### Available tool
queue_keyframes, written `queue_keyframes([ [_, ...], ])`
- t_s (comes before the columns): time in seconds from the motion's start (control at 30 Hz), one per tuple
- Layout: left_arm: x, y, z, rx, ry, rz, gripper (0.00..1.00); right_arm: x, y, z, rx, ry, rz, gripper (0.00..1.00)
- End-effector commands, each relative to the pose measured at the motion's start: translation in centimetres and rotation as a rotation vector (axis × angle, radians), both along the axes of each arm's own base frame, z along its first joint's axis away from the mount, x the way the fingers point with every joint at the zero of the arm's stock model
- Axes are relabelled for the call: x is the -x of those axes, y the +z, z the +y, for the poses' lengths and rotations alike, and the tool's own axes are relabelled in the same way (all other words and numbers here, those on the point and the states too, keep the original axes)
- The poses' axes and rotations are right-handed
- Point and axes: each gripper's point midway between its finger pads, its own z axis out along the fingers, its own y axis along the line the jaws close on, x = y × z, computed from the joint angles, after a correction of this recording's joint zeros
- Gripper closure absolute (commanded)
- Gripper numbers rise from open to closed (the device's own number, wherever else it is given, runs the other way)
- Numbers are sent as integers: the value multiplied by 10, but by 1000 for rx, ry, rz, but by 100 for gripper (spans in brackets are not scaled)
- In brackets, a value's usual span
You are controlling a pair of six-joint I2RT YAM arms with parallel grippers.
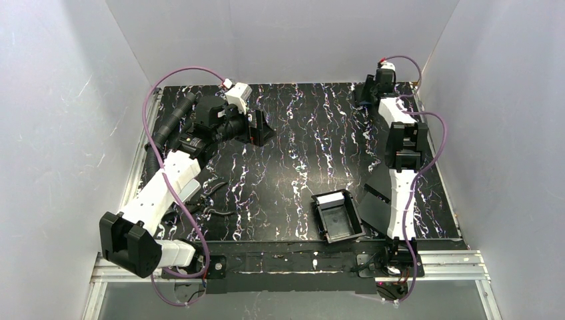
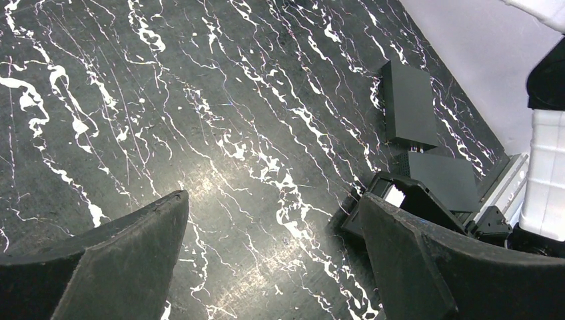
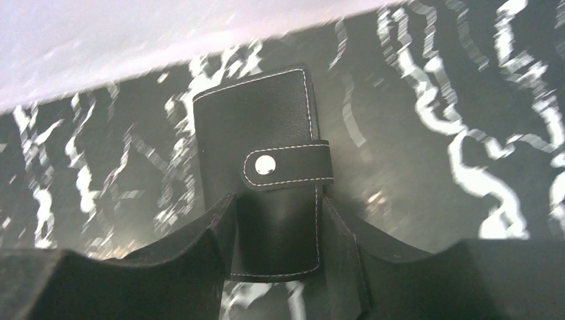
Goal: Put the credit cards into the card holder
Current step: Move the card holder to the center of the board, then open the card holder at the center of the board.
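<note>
The card holder (image 3: 266, 127), a small black wallet with white stitching and a fastened snap strap, lies near the table's far edge in the right wrist view. My right gripper (image 3: 276, 207) has its fingers pressed against the holder's two long sides, shut on it. From above, that gripper (image 1: 366, 90) sits at the table's far right corner and hides the holder. A white card (image 1: 331, 199) lies in the black tray (image 1: 346, 230) at the front; it also shows as a white card (image 2: 395, 195) in the left wrist view. My left gripper (image 1: 260, 127) hangs open over bare table at the back left, nothing between its fingers (image 2: 133, 253).
Two flat black slabs (image 2: 408, 103) (image 2: 443, 177) lie right of the tray, beside the right arm's base. The table is black marble-patterned, boxed in by white walls on three sides. A small dark object (image 1: 216, 190) lies near the left arm's forearm.
</note>
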Motion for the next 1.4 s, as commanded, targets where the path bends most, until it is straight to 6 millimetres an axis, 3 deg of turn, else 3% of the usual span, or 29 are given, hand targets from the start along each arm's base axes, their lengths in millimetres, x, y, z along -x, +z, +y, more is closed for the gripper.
queue_keyframes([
  [0.0,-3,-1,-3,4,7,9,1,64,-26,105,-4,222,195,51],
  [0.07,-6,-7,-1,3,37,46,1,95,-18,139,-29,267,227,53],
  [0.1,-8,-13,-1,3,56,75,1,119,-28,156,-47,284,267,54],
  [0.2,-13,-32,-2,24,118,203,1,178,-22,221,-117,386,293,55],
  [0.27,-15,-44,-7,67,138,289,1,213,-13,248,-147,413,299,55],
  [0.33,-15,-57,-11,114,165,376,1,242,-3,267,-227,432,295,55],
  [0.5,-12,-101,-4,219,308,613,1,295,7,292,-367,478,329,54],
  [0.57,-12,-115,-4,307,341,684,6,314,7,303,-391,524,351,48],
  [0.7,-18,-128,-4,371,353,744,9,325,16,300,-334,548,343,26],
  [0.83,-17,-138,-1,340,364,770,10,318,19,279,-134,538,325,19],
  [0.93,-18,-145,-3,332,358,792,15,308,26,270,88,498,275,7],
  [1.07,-24,-154,-10,316,321,805,41,301,41,271,262,454,213,24],
  [1.2,-37,-151,-34,379,205,831,65,298,49,284,215,489,148,42],
  [1.37,-59,-166,-55,405,165,870,81,292,47,304,154,559,86,56],
])
